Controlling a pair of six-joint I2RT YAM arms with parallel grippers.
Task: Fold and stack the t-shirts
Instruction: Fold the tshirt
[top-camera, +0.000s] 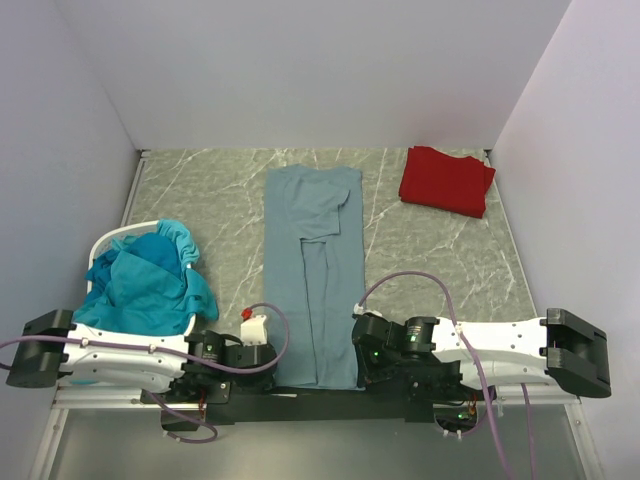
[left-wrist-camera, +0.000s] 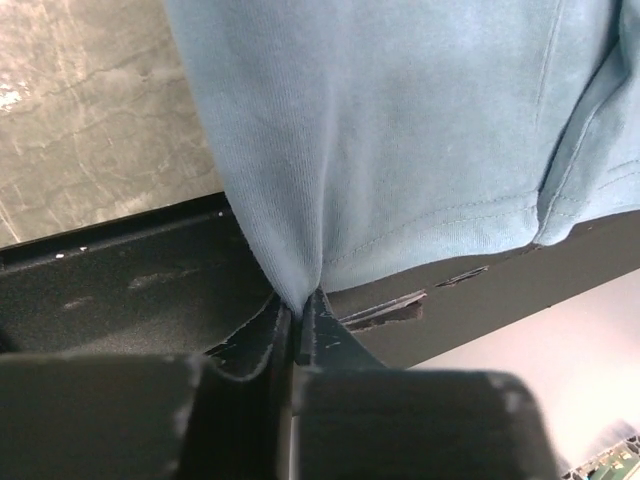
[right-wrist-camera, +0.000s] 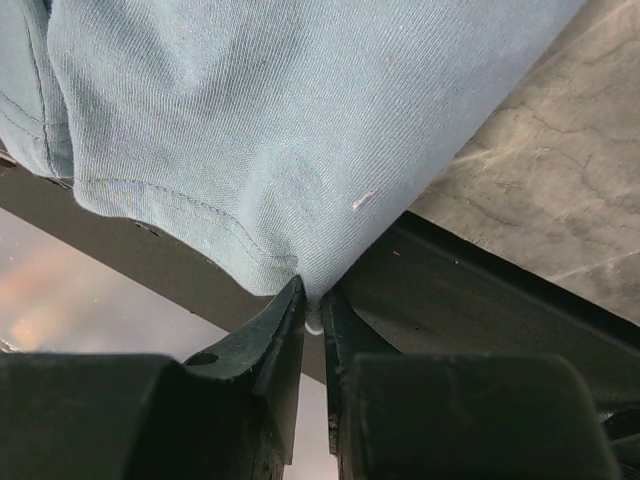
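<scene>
Left wrist shows left gripper (left-wrist-camera: 300, 312), right wrist shows right gripper (right-wrist-camera: 313, 300), each pinching the slate-blue t-shirt (left-wrist-camera: 400, 130)

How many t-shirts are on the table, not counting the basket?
2. The slate-blue shirt lies lengthwise down the middle; the red shirt sits folded at the far right corner. The teal heap in the white basket may hide more.

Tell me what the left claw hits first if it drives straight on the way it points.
The table's black front edge: the left claw is shut on the slate-blue t-shirt's near hem corner, so it would take that cloth along, probably bunching it over the table.
</scene>
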